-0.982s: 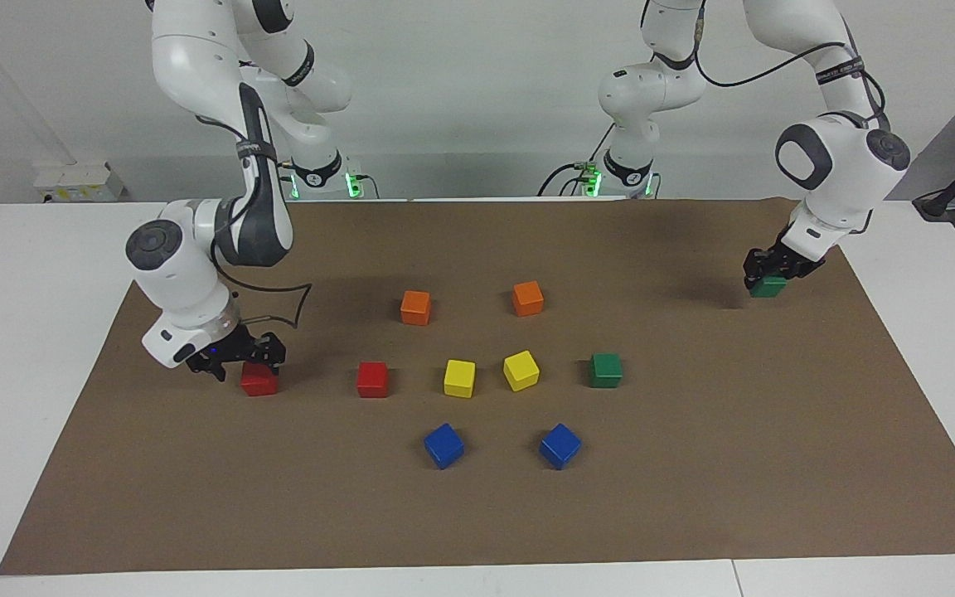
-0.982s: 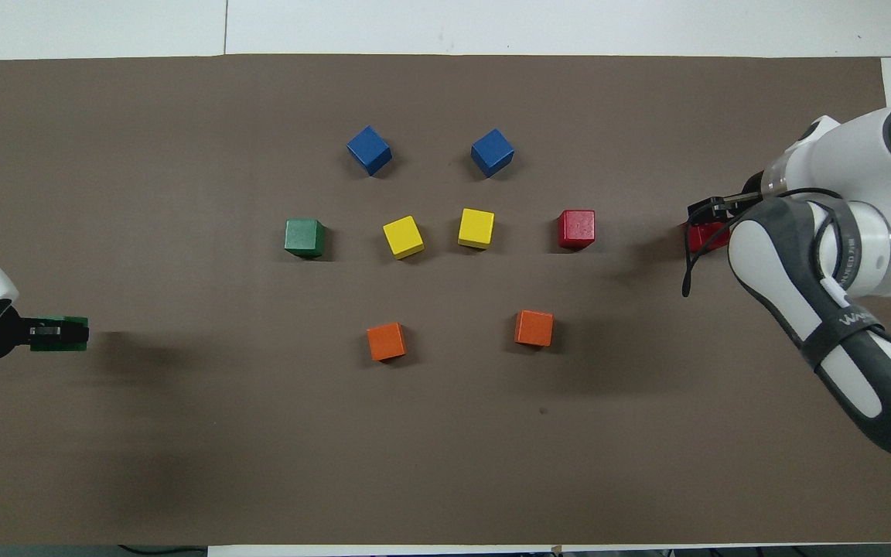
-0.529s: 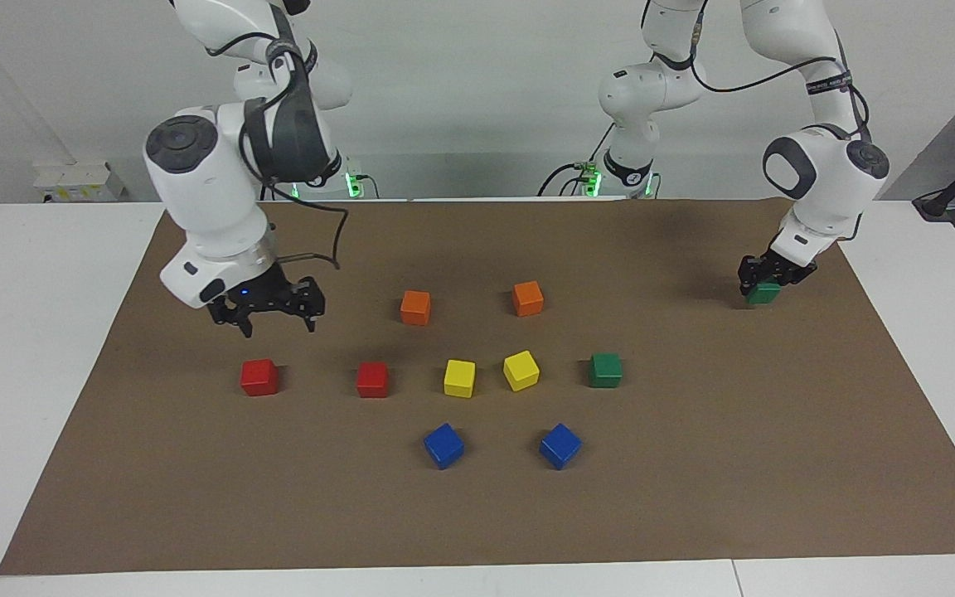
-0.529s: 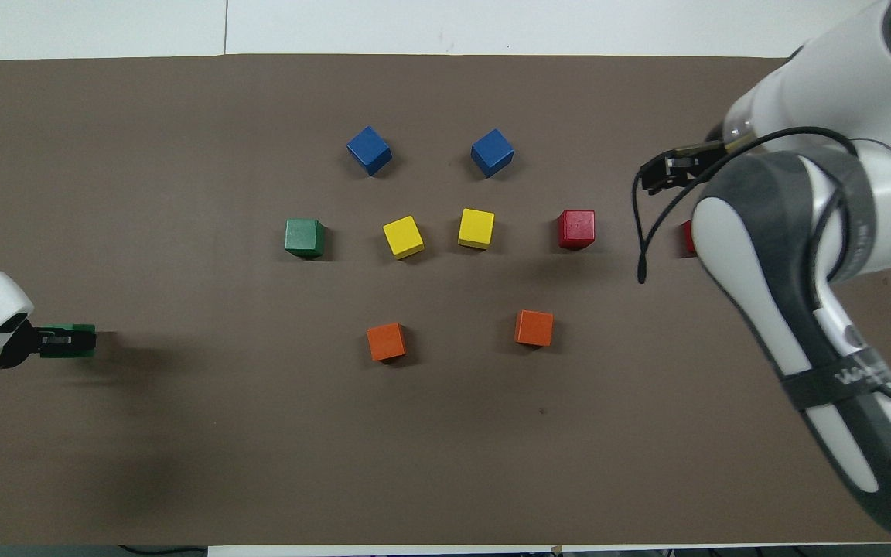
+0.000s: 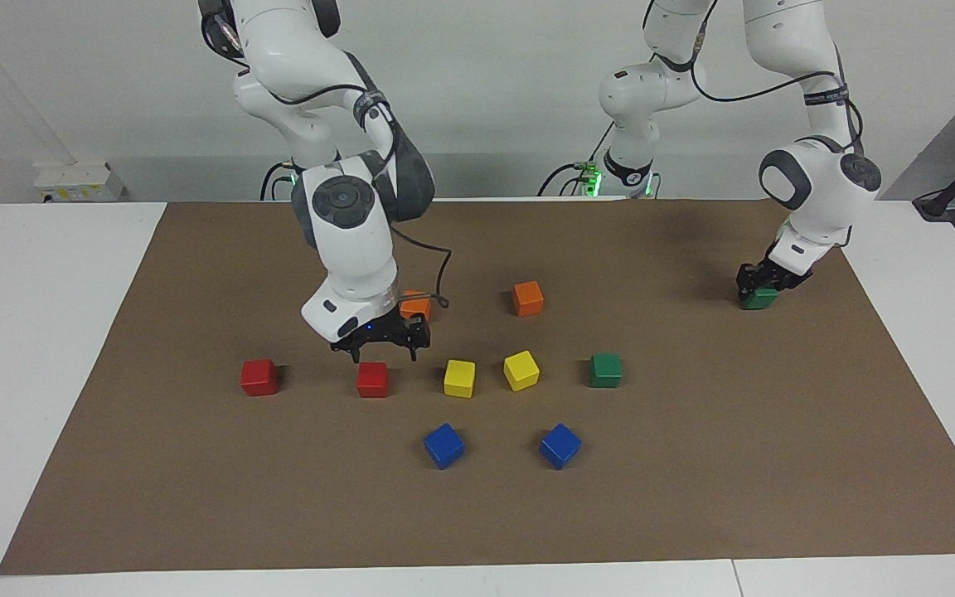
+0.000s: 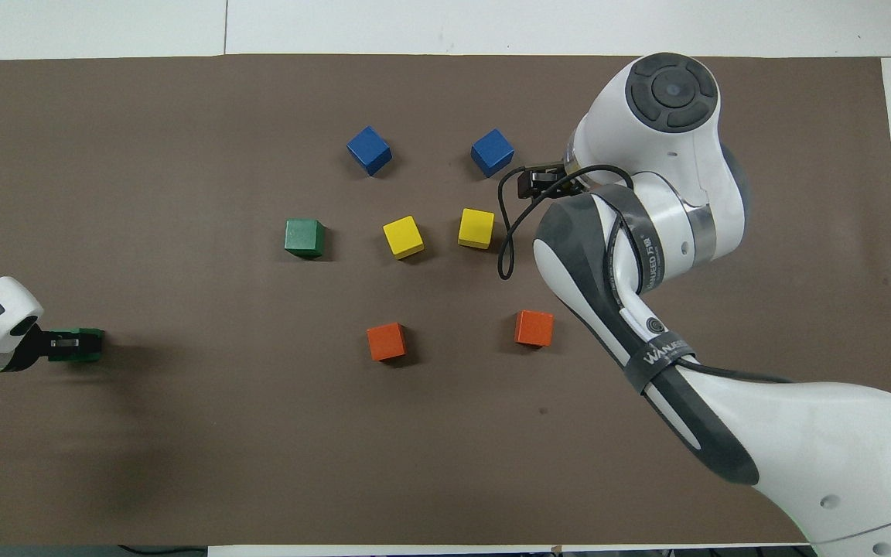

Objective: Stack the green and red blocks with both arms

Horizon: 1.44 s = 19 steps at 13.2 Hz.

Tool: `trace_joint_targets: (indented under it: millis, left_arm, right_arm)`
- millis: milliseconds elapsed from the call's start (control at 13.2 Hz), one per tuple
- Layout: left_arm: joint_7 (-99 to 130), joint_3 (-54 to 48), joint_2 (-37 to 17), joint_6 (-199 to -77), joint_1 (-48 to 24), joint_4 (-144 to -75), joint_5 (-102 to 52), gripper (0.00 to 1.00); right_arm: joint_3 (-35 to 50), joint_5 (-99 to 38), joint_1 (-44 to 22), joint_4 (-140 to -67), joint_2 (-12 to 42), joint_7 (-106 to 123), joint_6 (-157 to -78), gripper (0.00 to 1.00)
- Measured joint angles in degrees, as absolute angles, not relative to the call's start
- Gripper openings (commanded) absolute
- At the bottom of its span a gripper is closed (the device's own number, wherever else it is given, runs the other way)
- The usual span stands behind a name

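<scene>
Right end effector [image 5: 383, 346] is seen raised just above a red block [image 5: 372, 380], its fingers spread and nothing held between them. A second red block [image 5: 259, 377] is set on the brown mat [image 5: 693, 464] in the same row, toward the right arm's end of the worktop [image 5: 38, 282], apart from the first. In the overhead view both red blocks are hidden under the right arm.

Left end effector [image 5: 761, 286] is lowered at the left arm's end of the mat, closed on a green block [image 5: 758, 298] [image 6: 82, 345] whose underside appears to be at the mat surface. The other green block [image 5: 606, 370] [image 6: 305, 237] is placed alone in the middle row, nearer the left arm's end than the yellow cubes.

Two yellow cubes [image 5: 459, 377] [image 5: 521, 370] are found between the nearer red block and the free green block. Two orange cubes [image 5: 527, 298] [image 5: 417, 304] are positioned nearer the robots than that row, one partly covered by the right wrist in the facing view. Two blue cubes [image 5: 443, 445] [image 5: 559, 445] are positioned farther from the robots than the row.
</scene>
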<state>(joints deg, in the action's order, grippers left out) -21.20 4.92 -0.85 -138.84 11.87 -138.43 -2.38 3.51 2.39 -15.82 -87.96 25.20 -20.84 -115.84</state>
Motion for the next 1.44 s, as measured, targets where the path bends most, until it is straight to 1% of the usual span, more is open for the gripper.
trace_joint_targets:
  millis: [76,151,302,453,756,982,1058,1133,1209,1436]
  left_arm:
    - [-21.2,4.9,-1.1,-139.0,11.9,-138.4,-2.4,0.73]
    - [-21.2,4.9,-1.2,-139.0,11.9,-138.4,-2.4,1.0]
    - [-21.6,4.8,-1.2,-139.0,11.9,-138.2,-1.6,1.0]
    - [-23.2,4.6,-1.2,-136.5,11.8,-135.9,0.6,1.0]
    - [-24.9,3.7,-0.8,-120.8,10.0,-122.1,1.4,1.0]
    - [-19.8,3.4,-1.0,-115.4,3.5,-114.8,1.4,1.0]
    - [-16.2,3.2,-1.3,-114.8,0.4,-113.3,1.3,1.0]
    - [-12.4,3.1,-1.8,-114.6,-2.7,-112.1,1.0,1.0]
    - [-9.1,3.0,-2.4,-114.6,-5.5,-111.2,0.3,1.0]
    - [-2.8,2.8,-4.7,-114.7,-12.1,-108.7,-2.8,1.0]
  right_arm:
    - [3.4,2.4,-15.4,-88.3,25.9,-20.5,-116.8,1.0]
    - [3.3,2.4,-14.9,-89.0,26.2,-19.9,-118.0,1.0]
    - [3.2,2.4,-13.7,-91.4,26.3,-19.4,-120.8,1.0]
    - [3.2,2.4,-13.4,-93.7,26.3,-19.3,-122.0,1.0]
    - [3.3,2.4,-13.1,-99.7,26.2,-19.3,-128.8,1.0]
    - [3.3,2.4,-13.1,-101.6,25.9,-19.2,-129.8,1.0]
    - [3.4,2.4,-13.1,-102.1,25.7,-19.2,-129.9,0.78]
    - [3.4,2.4,-13.1,-102.6,25.5,-19.2,-130.1,0.35]
    - [3.4,2.4,-13.1,-103.1,25.4,-19.1,-130.4,0.0]
    - [3.5,2.4,-13.2,-103.6,25.2,-18.3,-130.5,0.0]
